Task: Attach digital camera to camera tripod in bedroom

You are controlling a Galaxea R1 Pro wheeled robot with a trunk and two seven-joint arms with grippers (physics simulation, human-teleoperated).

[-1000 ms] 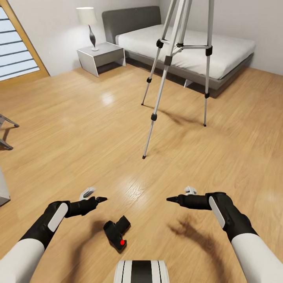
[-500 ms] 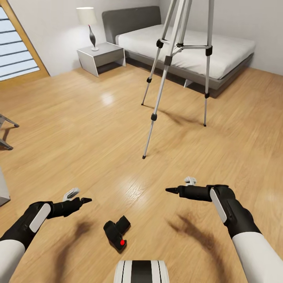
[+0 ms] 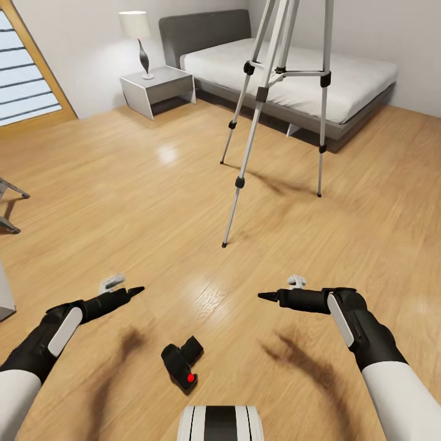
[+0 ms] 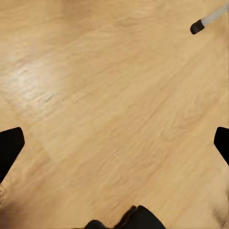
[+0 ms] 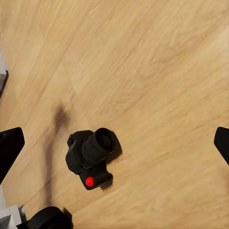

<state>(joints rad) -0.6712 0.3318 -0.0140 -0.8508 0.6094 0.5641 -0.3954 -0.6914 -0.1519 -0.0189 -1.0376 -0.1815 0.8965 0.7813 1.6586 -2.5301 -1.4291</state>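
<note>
The digital camera (image 3: 182,365) lies on the light wood floor just ahead of my trunk, black with a red button; the right wrist view looks down on the digital camera (image 5: 90,155), lens up. My left gripper (image 3: 136,289) hovers open to the camera's left and beyond it, holding nothing. My right gripper (image 3: 264,296) hovers open to its right, also holding nothing. The camera tripod (image 3: 257,104) stands further out in front of the bed, its head cut off by the frame. One tripod foot (image 4: 198,26) shows in the left wrist view.
A grey bed (image 3: 343,79) stands behind the tripod. A grey nightstand (image 3: 158,89) with a lamp (image 3: 138,37) sits beside it. A wood-framed window (image 3: 30,86) is at the left, with furniture legs (image 3: 9,208) below it. Open floor separates me from the tripod.
My left arm has swung out to the left, then lifted forward, away from the camera. My right gripper has risen slightly. Camera and tripod have not moved.
</note>
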